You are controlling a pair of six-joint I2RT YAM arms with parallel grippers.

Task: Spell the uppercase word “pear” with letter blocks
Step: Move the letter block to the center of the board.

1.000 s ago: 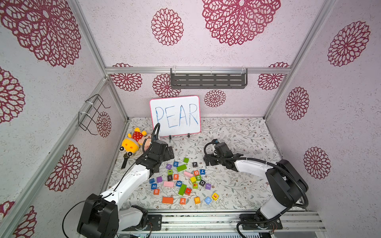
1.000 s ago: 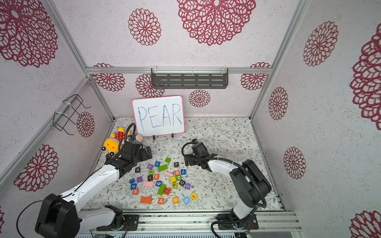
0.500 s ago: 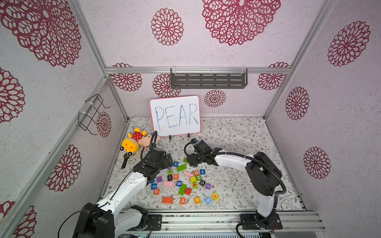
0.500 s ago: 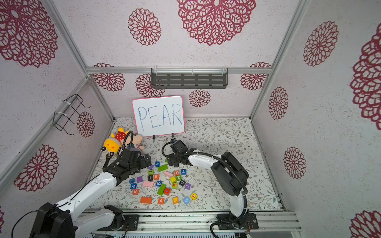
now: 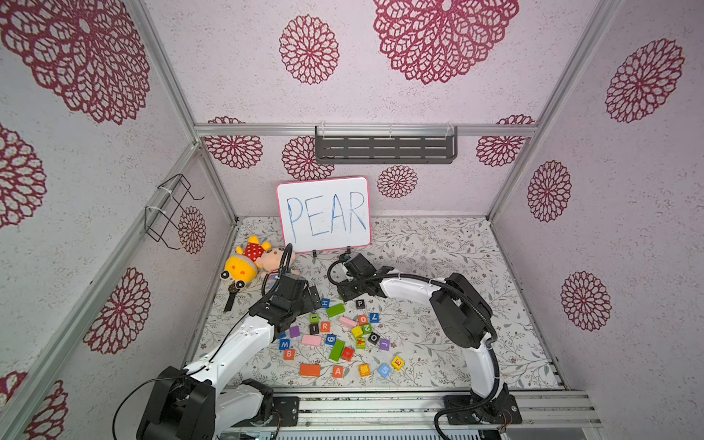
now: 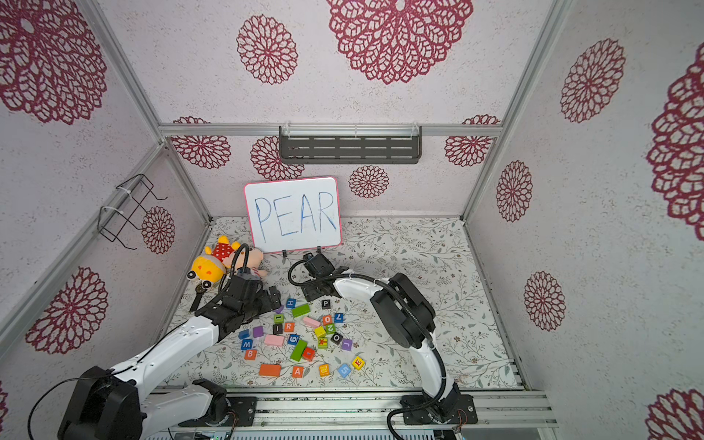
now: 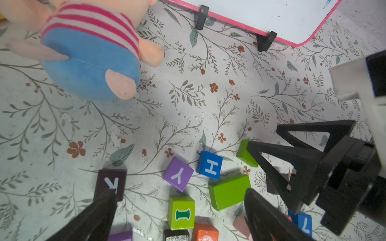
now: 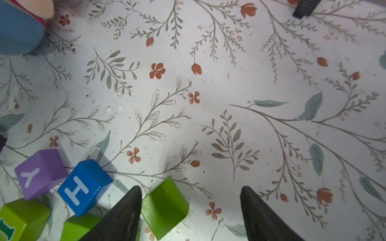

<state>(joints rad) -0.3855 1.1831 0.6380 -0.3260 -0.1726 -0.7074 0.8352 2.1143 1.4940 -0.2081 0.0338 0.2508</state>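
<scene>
Black cube [image 5: 360,303], white P, sits unpicked just beside the right gripper [image 5: 344,296], newly arrived, narrowing yet apart and empty; left gripper [image 5: 311,299] spread.

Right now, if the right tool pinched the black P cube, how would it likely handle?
The black P cube looks rigid and flat-faced, so it probably keeps its shape when pinched. Its smooth painted faces may be slightly slippery. Resting flat on the floral mat, it would likely slide, not roll, if pushed.
</scene>
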